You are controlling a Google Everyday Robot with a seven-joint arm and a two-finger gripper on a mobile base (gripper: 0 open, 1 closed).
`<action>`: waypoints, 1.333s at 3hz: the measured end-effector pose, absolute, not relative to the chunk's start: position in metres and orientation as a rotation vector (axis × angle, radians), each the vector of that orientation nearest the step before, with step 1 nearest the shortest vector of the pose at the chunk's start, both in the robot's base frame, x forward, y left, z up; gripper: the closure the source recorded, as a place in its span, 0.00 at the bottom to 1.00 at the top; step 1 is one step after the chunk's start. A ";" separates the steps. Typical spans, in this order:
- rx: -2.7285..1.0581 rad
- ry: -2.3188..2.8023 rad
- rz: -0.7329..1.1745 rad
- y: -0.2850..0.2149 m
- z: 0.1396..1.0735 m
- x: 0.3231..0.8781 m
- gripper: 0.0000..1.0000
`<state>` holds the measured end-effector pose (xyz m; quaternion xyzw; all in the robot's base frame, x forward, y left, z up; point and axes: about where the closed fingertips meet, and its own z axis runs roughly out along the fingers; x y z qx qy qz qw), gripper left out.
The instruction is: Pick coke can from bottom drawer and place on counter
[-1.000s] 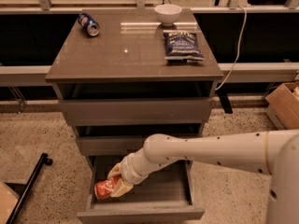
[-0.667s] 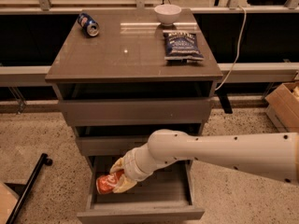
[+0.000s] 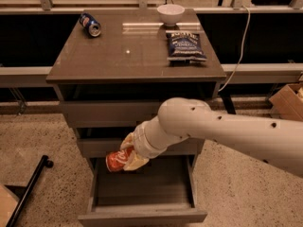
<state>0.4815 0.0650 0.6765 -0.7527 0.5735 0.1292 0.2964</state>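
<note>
The coke can (image 3: 115, 160), red-orange with white markings, lies sideways in my gripper (image 3: 127, 153). The gripper is shut on it and holds it above the open bottom drawer (image 3: 142, 214), near the drawer's back left and in front of the middle drawer's face. The drawer's tray under the can shows nothing else in it. The counter (image 3: 128, 56) is the glossy grey-brown cabinet top, well above the gripper. My white arm reaches in from the right.
On the counter lie a blue can (image 3: 90, 24) at the back left, a white bowl (image 3: 170, 13) at the back, and a dark chip bag (image 3: 185, 45) at the right. A black pole (image 3: 28, 188) lies on the floor at left. A cardboard box (image 3: 288, 100) stands at right.
My gripper has lifted the coke can up out of the bottom drawer; the can hangs clear above the tray instead of low inside it.
</note>
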 end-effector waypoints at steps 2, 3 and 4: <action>-2.102 1.483 0.184 0.024 0.803 0.548 1.00; -2.107 1.467 0.184 0.028 0.822 0.549 1.00; -2.087 1.468 0.167 0.027 0.825 0.548 1.00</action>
